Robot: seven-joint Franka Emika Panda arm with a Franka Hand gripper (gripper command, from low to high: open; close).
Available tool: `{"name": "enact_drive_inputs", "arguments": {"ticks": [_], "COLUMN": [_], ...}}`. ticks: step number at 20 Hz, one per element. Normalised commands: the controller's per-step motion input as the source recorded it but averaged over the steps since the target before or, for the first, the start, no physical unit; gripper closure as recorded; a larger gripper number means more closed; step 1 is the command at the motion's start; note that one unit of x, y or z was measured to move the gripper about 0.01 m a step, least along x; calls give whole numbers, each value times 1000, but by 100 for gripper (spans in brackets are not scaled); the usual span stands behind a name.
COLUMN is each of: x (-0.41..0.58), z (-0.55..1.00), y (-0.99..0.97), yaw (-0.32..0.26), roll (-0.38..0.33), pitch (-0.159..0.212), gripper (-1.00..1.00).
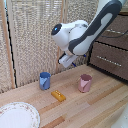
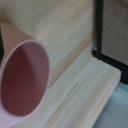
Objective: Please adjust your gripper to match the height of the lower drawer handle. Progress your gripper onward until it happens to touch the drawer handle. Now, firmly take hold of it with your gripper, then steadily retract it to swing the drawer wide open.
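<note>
Currently, the dark-blue fingers (image 1: 73, 63), which are open, hover above the wooden counter (image 1: 95, 107), well apart from the thin silver lower drawer handle (image 1: 108, 59) on the closed dark brown lower drawer (image 1: 116, 66), so approach, grasp and pull all remain.

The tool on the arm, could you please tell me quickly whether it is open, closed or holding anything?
Tool: holds nothing and hangs apart from the lower drawer handle; it is open.
</note>
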Motion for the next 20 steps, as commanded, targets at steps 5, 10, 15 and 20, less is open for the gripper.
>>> {"name": "enact_drive_inputs", "arguments": {"ticks": [5, 10, 15, 20], "x": [-3, 0, 0, 0], "z": [0, 0, 0, 0], "y": [-444, -470, -486, -499], "yaw": [110, 134, 137, 132], "roll": [-268, -224, -215, -216], "pitch": [-2, 0, 0, 0], "gripper": [-100, -100, -100, -100]}}
